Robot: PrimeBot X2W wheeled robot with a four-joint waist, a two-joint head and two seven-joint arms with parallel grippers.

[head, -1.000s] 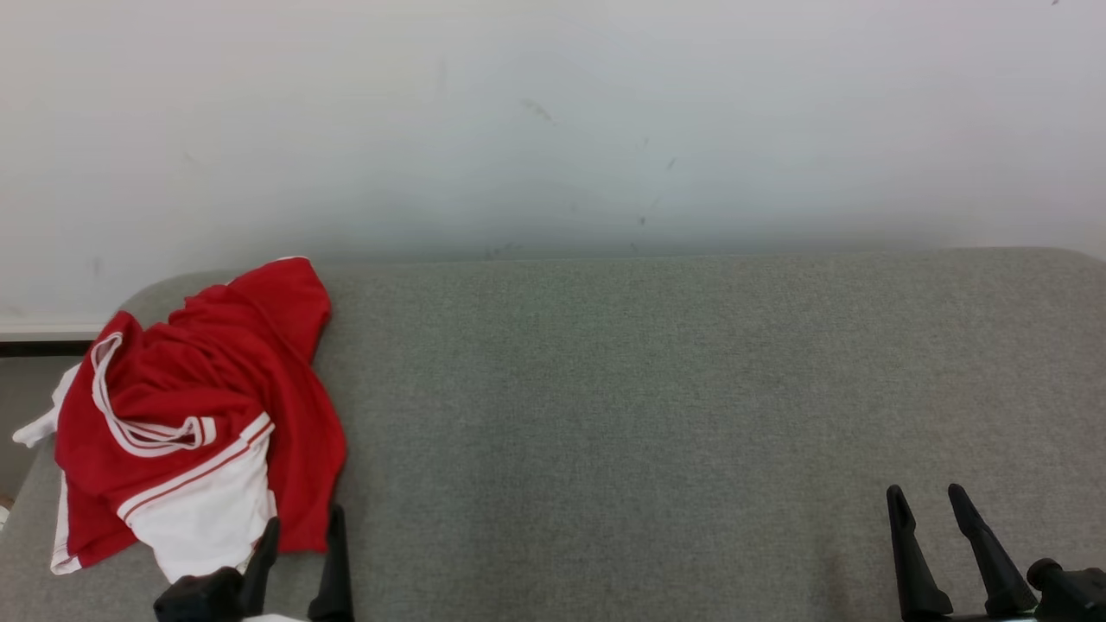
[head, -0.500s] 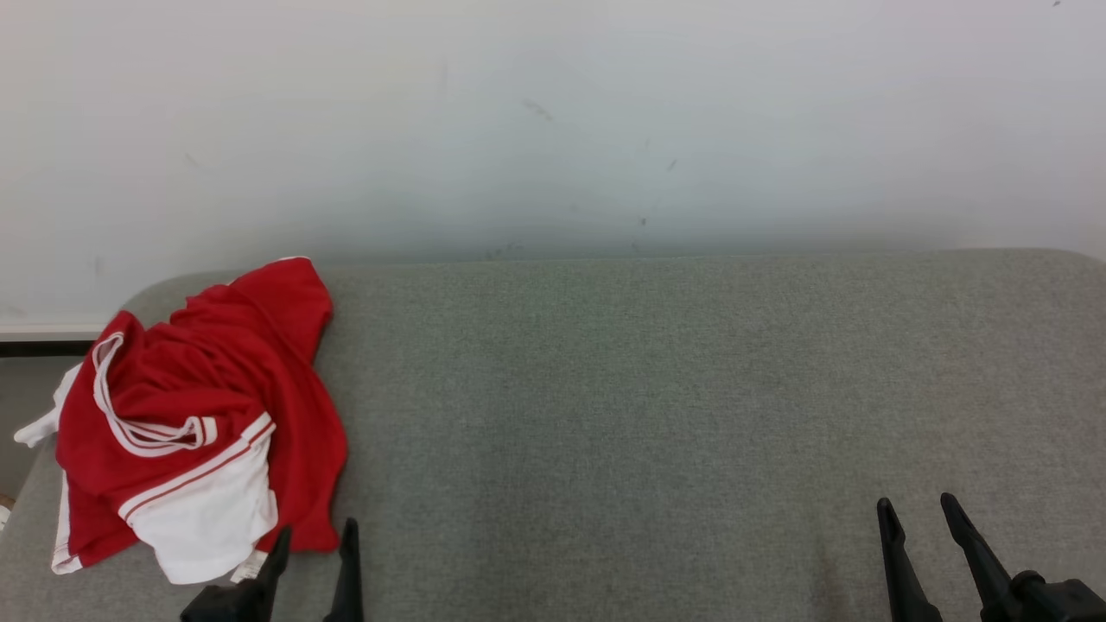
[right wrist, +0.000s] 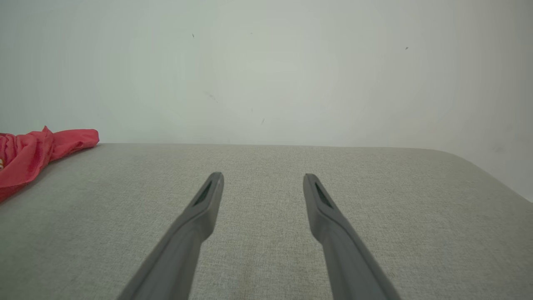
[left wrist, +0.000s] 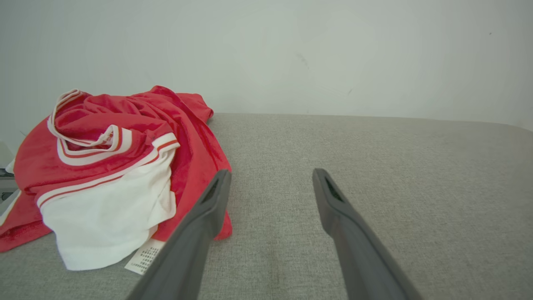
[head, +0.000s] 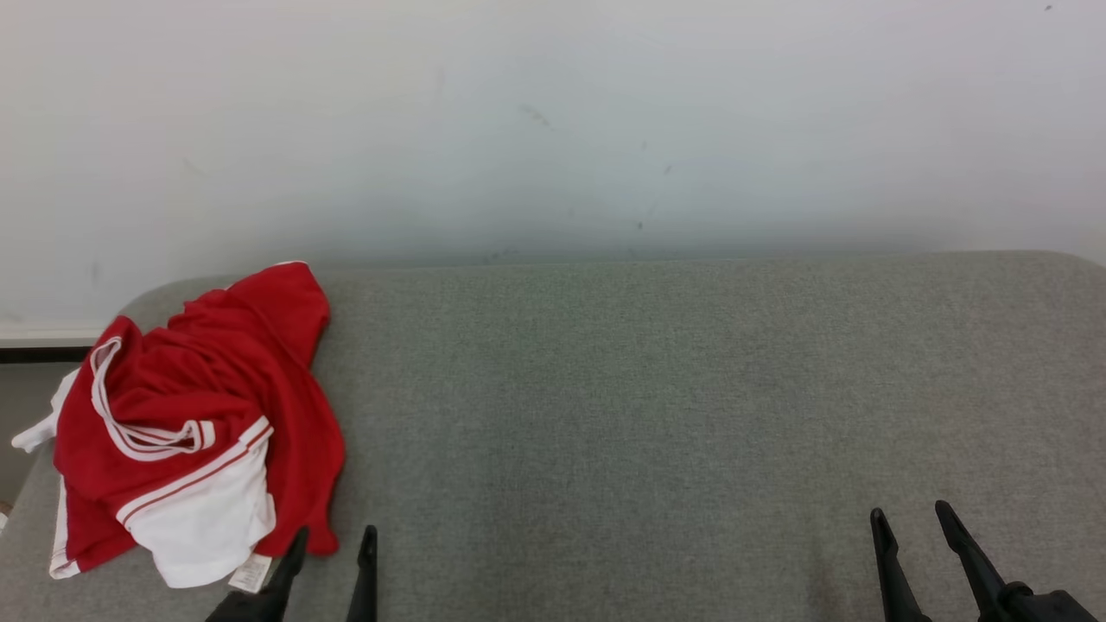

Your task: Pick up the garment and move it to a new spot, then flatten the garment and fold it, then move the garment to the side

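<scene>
Done: nothing; red-and-white jersey (head: 190, 423) lies crumpled just left of the left gripper (head: 334, 540).
Grippers: left gripper and right gripper (head: 909, 518) both spread, empty.
Remaining: lift, move, flatten, fold, shift aside.

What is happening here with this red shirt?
A crumpled red and white garment lies at the left end of a grey cushion. The robot's left gripper hangs open at the garment's near edge, holding nothing. The right gripper, also open, is far to the right over bare cushion. No grasp is made yet.
</scene>
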